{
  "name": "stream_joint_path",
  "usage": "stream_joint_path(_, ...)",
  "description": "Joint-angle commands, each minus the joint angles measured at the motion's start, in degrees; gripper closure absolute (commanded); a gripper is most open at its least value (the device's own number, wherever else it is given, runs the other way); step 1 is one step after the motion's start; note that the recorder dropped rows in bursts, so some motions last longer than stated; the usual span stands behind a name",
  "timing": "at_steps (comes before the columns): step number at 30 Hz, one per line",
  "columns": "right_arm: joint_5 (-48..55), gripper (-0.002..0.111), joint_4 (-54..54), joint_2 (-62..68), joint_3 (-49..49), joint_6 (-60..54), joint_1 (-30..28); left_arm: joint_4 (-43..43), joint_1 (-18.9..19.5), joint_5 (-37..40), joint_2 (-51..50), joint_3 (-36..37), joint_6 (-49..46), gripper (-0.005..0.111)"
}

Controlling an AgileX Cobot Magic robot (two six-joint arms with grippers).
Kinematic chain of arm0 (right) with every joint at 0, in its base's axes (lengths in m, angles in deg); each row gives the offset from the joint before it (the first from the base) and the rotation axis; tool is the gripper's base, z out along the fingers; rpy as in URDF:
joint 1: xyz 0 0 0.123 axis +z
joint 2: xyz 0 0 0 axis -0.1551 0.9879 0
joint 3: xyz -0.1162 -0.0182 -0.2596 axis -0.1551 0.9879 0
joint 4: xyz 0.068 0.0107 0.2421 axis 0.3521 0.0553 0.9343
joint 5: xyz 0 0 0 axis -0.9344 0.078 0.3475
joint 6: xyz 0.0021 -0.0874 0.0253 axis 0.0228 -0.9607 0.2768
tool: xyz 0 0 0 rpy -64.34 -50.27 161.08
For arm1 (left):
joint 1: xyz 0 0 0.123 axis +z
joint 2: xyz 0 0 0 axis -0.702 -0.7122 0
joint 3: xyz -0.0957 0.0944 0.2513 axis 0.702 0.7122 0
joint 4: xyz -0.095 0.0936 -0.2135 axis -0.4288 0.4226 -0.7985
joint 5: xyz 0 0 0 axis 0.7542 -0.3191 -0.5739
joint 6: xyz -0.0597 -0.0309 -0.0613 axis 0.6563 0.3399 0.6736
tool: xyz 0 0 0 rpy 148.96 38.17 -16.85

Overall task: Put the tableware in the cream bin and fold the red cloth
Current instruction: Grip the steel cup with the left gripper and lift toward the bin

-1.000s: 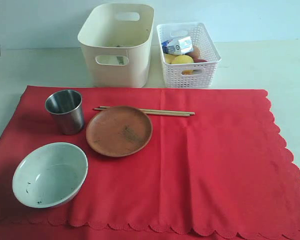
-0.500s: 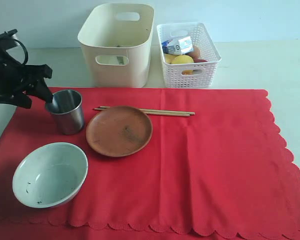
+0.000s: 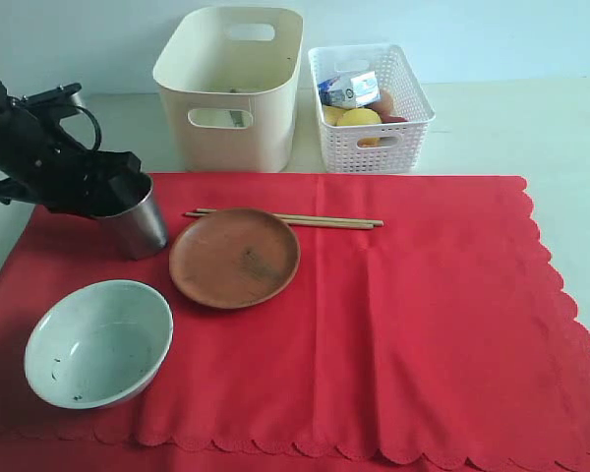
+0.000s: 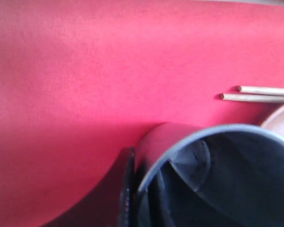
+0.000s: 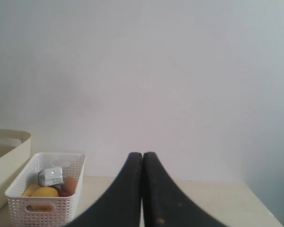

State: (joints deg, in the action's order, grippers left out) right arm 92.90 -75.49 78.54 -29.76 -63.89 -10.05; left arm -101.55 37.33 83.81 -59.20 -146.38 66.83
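Red scalloped cloth (image 3: 403,315); left gripper (image 3: 121,193) at round steel cup (image 3: 144,232).

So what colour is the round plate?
The plate is reddish brown; the exterior view shows it best.

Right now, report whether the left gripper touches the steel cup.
Yes: left wrist view shows the left gripper straddling the steel cup rim, in contact.

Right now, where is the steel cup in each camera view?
Exterior view: steel cup at the left, half hidden by the left gripper.
Left wrist view: close up, rim near the chopsticks.
Right wrist view: not in it.
Shared landmark: chopsticks, exterior and left wrist.
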Motion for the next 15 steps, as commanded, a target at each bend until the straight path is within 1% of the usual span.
stream_joint_path(1,-0.6,0.108,-0.1,-0.3,0.2,-0.1,-0.4,-0.2,-0.3,-0.2,0.5,-1.4,-0.4,0.106)
stream_joint_path(10,-0.6,0.108,0.2,-0.3,0.2,-0.1,-0.2,-0.5,-0.3,7.5,7.2,-9.6,-0.4,0.106)
stream_joint_path(15,-0.6,0.108,0.2,-0.3,0.2,-0.1,-0.2,-0.7,-0.3,8.8,11.6,-15.1,-0.5,0.106)
